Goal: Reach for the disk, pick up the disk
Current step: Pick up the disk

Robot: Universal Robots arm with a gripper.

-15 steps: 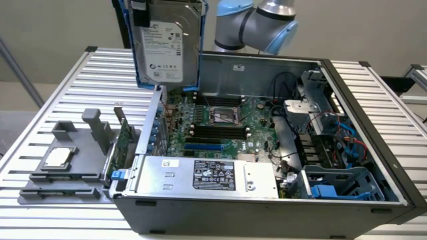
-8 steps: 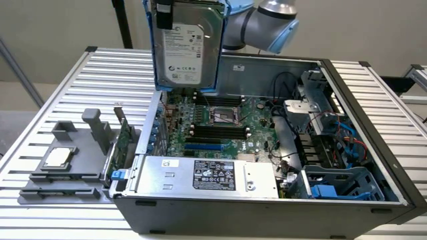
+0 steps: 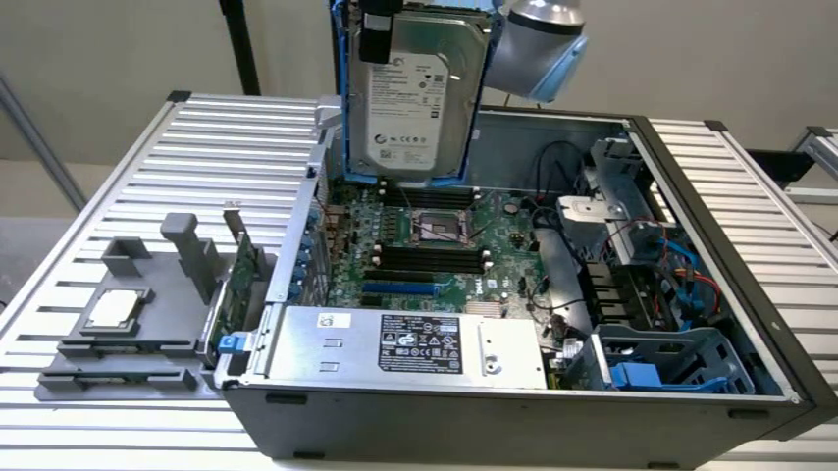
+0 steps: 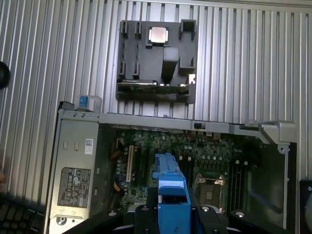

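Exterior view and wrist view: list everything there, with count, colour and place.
disk: one, silver-grey with white label in a blue carrier, held upright above the open case
computer case: one, dark grey, lying open on the slatted table
motherboard: one, green, inside the case
power supply: one, silver with black label, at the case's near edge
fixture block: one, grey, on the table at the exterior view's left
chip: one, small square silver, on the fixture
slatted table: one, silver
gripper: one, black, jaws shut on the disk's blue carrier
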